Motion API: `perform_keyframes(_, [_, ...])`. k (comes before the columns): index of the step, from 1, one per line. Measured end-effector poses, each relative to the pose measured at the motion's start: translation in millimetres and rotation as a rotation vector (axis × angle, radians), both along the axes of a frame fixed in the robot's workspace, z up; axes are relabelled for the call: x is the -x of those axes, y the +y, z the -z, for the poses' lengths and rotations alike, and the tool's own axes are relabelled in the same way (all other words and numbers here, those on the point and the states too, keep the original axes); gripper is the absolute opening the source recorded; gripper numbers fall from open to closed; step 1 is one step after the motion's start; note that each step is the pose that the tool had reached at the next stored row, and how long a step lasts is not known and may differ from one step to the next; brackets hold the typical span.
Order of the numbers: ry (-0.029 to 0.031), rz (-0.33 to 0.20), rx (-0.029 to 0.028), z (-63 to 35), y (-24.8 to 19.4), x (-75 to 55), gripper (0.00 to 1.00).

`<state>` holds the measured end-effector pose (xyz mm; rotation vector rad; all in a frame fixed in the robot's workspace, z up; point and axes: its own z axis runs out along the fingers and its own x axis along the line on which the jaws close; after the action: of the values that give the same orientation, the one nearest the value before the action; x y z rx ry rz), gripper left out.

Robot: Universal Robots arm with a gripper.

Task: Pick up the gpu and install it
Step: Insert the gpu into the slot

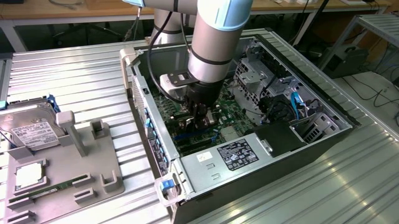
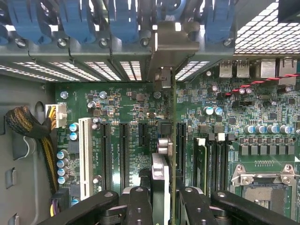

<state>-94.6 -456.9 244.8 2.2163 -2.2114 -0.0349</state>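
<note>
My gripper [image 1: 199, 120] reaches down inside the open computer case [image 1: 324, 100], just above the green motherboard [image 1: 231, 109]. In the wrist view the gripper [image 2: 166, 197] is shut on the gpu [image 2: 174, 136], which I see edge-on as a thin upright card between the black fingers [image 2: 140, 206]. The card's pale metal bracket [image 2: 171, 42] sits against the case's rear slot openings. Its lower edge runs in line with a black expansion slot [image 2: 181, 145]; whether it is seated I cannot tell. In the exterior view the arm and gripper hide most of the card.
On the exterior view's left a grey holder tray [image 1: 93, 163] carries a silver hard drive [image 1: 28, 128], a processor [image 1: 28, 175] and a green memory stick [image 1: 44, 190]. Inside the case are a drive cage [image 1: 262, 79], a labelled power supply [image 1: 237, 155] and a braided cable bundle [image 2: 28, 126].
</note>
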Motion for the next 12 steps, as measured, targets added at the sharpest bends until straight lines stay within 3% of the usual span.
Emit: perform_keyframes(12, [0.0000,-0.005,0.0001,6.1,0.1,0.1,0.28])
